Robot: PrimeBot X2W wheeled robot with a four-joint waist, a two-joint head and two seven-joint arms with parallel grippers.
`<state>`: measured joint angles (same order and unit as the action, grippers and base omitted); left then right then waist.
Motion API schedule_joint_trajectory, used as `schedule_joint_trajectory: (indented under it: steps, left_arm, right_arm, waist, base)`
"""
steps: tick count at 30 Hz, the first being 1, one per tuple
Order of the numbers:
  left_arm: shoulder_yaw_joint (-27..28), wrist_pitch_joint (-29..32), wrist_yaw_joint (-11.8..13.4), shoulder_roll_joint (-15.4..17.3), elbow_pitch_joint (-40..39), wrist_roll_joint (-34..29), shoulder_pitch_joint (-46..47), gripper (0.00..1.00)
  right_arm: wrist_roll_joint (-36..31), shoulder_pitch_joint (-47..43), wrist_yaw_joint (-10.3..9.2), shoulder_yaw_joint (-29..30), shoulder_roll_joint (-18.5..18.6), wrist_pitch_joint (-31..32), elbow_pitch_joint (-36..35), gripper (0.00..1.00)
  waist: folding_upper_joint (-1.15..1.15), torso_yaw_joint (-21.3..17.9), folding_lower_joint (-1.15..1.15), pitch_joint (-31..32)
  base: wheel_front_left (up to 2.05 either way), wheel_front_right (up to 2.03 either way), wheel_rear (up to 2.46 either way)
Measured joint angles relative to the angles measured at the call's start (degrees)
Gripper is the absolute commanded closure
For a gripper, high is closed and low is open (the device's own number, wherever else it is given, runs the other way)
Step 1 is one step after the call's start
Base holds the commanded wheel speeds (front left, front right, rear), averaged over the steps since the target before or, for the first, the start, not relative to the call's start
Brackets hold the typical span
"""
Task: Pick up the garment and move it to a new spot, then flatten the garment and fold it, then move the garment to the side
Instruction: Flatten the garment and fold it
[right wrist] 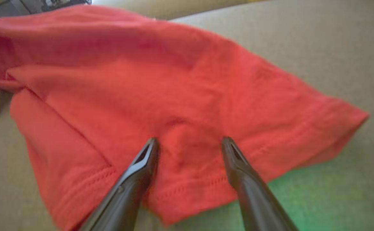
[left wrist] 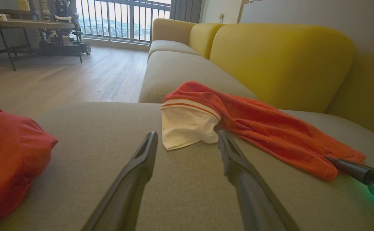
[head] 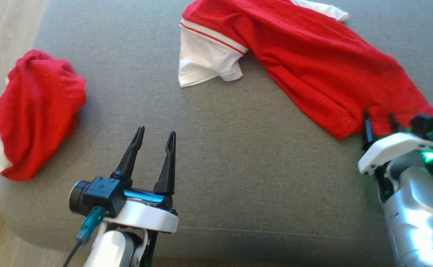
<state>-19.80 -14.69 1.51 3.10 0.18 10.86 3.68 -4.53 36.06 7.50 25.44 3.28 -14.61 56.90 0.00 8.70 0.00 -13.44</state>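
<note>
Looking down through the head camera, I see the garment stretched out diagonally across the far right part of the grey cushion. It is a red mesh shirt with a white sleeve trimmed in red and white stripes. The sleeve lies spread out at the garment's left end. The body is creased lengthwise and narrowed into a long band, and its top runs out of the head view. Its hem points toward the near right.

My right gripper is at that hem with its fingers spread wide. In the right wrist view the tips are on the cloth, with a small hump of fabric between them, and nothing is clamped. My left gripper hovers over bare cushion near the front, its fingers also wide apart and empty.

A second red bundle sits crumpled at the cushion's left rim, well apart from the garment. Between it and the shirt the middle of the cushion is bare grey. The cushion's near edge runs just below my left gripper. Beyond the cushion, the left wrist view shows a yellow sofa close behind the garment and wooden floor to its left.
</note>
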Motion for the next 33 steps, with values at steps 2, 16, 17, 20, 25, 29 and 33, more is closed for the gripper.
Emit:
schedule_joint_trajectory:
  steps: [2,16,17,20,25,29,33]
  left_arm:
    - [0.0,0.0,0.0,0.0,0.0,0.0,0.0,0.00]
    - [-2.0,0.0,0.5,-0.1,0.0,0.9,0.5,0.00]
    - [-1.9,0.0,0.6,-0.1,-0.1,0.9,0.5,0.00]
    - [-1.9,0.0,0.9,-0.1,-0.1,1.5,0.5,0.00]
    - [-2.0,0.0,1.0,-0.1,-0.3,1.5,0.5,0.00]
    - [-2.7,0.0,1.0,-0.1,-0.6,1.5,0.6,0.00]
    - [-4.0,0.0,1.0,-0.1,-0.6,1.8,2.0,0.00]
  right_arm:
    - [-1.5,0.4,0.01,-0.1,-0.1,0.2,2.8,0.00]
    - [-17.6,8.3,0.01,9.9,0.5,7.2,6.2,1.00]
    - [-18.3,8.3,0.01,10.5,0.5,6.6,5.8,1.00]
    - [-20.0,8.0,0.01,12.5,0.2,4.0,4.5,1.00]
    - [-20.4,10.9,0.01,13.6,0.1,1.4,0.3,1.00]
    - [-24.0,17.2,0.01,14.0,0.3,1.7,-4.4,1.00]
    - [-28.2,23.2,0.01,14.2,1.8,4.6,-7.0,1.00]
  waist:
    - [0.00,-0.8,0.00,0.0]
    - [0.00,1.0,0.00,-1.4]
    - [0.00,1.3,0.00,-1.3]
    - [0.00,1.7,0.00,-1.1]
    - [0.00,2.2,0.00,-1.2]
    - [0.00,3.3,0.00,-2.3]
    - [0.00,5.2,0.00,-4.0]
  base:
    - [0.00,0.00,0.00]
    - [0.00,0.00,0.00]
    - [0.00,0.00,0.00]
    - [0.00,0.00,0.00]
    - [0.00,0.00,0.00]
    - [0.00,0.00,0.00]
    - [0.00,0.00,0.00]
